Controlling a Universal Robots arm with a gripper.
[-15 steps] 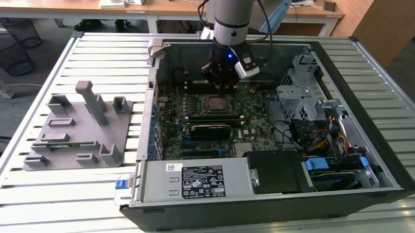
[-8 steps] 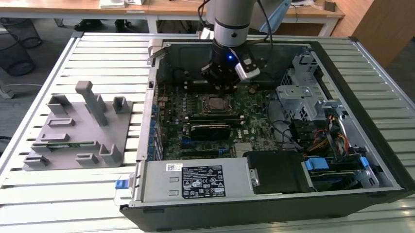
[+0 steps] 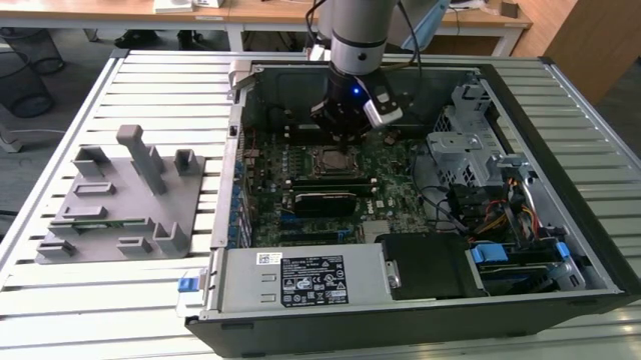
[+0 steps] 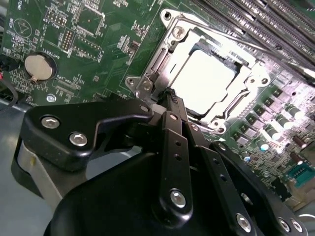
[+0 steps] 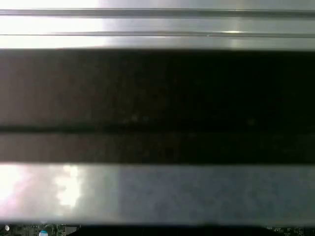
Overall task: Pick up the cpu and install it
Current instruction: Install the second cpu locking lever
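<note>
A slatted metal bench point(image 3: 150, 300) carries an open computer case point(image 3: 591, 247). The cpu point(image 4: 203, 81) lies seated in the motherboard socket point(image 4: 173, 29); the gripper point(image 4: 172, 96), fingers closed and empty, hovers just beside it. Placement appears done; judged next: securing the socket.

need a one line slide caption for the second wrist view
Pincer poised at the edge of the motherboard socket, where the cpu already sits inside the metal frame.

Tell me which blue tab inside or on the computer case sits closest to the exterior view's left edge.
The blue tab on the case's outer wall beside the labelled power supply. The other blue clips sit among the drive bays toward the exterior view's right.
</note>
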